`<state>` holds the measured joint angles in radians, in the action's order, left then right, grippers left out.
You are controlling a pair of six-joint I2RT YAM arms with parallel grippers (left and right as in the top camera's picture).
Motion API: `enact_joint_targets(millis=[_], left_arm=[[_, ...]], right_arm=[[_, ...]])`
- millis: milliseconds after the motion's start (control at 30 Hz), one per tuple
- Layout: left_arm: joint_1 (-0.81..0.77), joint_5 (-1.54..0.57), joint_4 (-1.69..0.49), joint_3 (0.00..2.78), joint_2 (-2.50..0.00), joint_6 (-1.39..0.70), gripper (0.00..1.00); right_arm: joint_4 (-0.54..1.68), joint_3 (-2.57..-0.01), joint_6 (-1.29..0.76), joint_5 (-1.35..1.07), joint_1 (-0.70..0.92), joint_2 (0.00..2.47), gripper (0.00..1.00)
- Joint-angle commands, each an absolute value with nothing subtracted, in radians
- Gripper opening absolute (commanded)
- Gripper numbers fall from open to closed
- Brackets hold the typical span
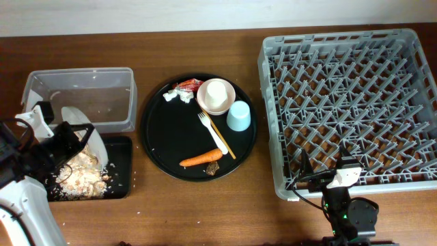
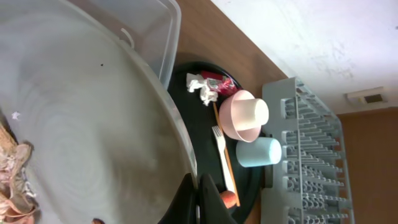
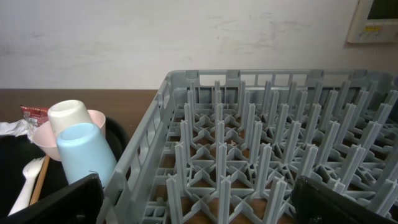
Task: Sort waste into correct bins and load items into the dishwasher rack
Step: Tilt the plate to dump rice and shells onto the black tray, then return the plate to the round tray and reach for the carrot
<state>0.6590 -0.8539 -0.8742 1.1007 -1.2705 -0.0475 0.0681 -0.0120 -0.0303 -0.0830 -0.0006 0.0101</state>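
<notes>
Overhead, the left gripper (image 1: 66,139) pinches the rim of the pale grey plate (image 1: 89,140), which is tilted over the shallow black tray (image 1: 120,154), where rice-like crumbs (image 1: 85,179) lie heaped. The clear tub (image 1: 82,96) meets that tray's far edge. Only a narrow strip of table separates both from the round black tray (image 1: 153,130), which carries the carrot (image 1: 200,160), fork (image 1: 213,132), bowl (image 2: 229,121) and blue cup (image 1: 239,116). The right gripper (image 3: 199,206), fingers spread wide and empty, sits at the near wall of the dishwasher rack (image 1: 355,61).
</notes>
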Motion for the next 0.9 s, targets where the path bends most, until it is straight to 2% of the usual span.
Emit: enact_joint_targets(millis=[0, 133, 267, 400, 467, 500, 567, 600, 633, 700, 733, 767, 867], left_arm=[[0.669, -0.883, -0.863, 1.099, -1.252, -0.012, 0.00], [0.682, -0.842, -0.889, 1.099, -1.254, -0.035, 0.00], [0.729, -0.963, -0.936, 1.098, -1.254, -0.001, 0.00], [0.754, -0.912, -0.889, 1.098, -1.255, 0.001, 0.00], [0.754, -0.987, -0.931, 1.098, -1.253, 0.057, 0.00], [0.756, -0.878, -0.889, 1.098, -1.257, 0.001, 0.00], [0.756, -0.925, -0.902, 1.098, -1.259, -0.008, 0.00], [0.762, -1.065, -0.901, 1.098, -1.258, 0.031, 0.00], [0.763, -0.975, -0.874, 1.098, -1.261, -0.036, 0.00], [0.762, -0.936, -0.884, 1.098, -1.262, -0.031, 0.00], [0.768, -1.145, -0.930, 1.098, -1.259, 0.073, 0.00], [0.769, -0.971, -0.868, 1.098, -1.261, -0.015, 0.00], [0.769, -0.958, -0.892, 1.097, -1.264, -0.015, 0.00]], right_arm=[[0.072, -0.006, -0.039, -0.075, -0.007, 0.004, 0.99], [0.072, -0.006, -0.039, -0.075, -0.007, 0.004, 0.99], [0.072, -0.006, -0.039, -0.075, -0.007, 0.004, 0.99], [0.072, -0.006, -0.039, -0.075, -0.007, 0.004, 0.99], [0.072, -0.006, -0.039, -0.075, -0.007, 0.004, 0.99], [0.072, -0.006, -0.039, -0.075, -0.007, 0.004, 0.99], [0.072, -0.006, -0.039, -0.075, -0.007, 0.004, 0.99], [0.072, -0.006, -0.039, -0.075, -0.007, 0.004, 0.99], [0.072, -0.006, -0.039, -0.075, -0.007, 0.004, 0.99], [0.072, -0.006, -0.039, -0.075, -0.007, 0.004, 0.99], [0.072, -0.006, -0.039, -0.075, -0.007, 0.004, 0.99], [0.072, -0.006, -0.039, -0.075, -0.007, 0.004, 0.99], [0.072, -0.006, -0.039, -0.075, -0.007, 0.004, 0.99]])
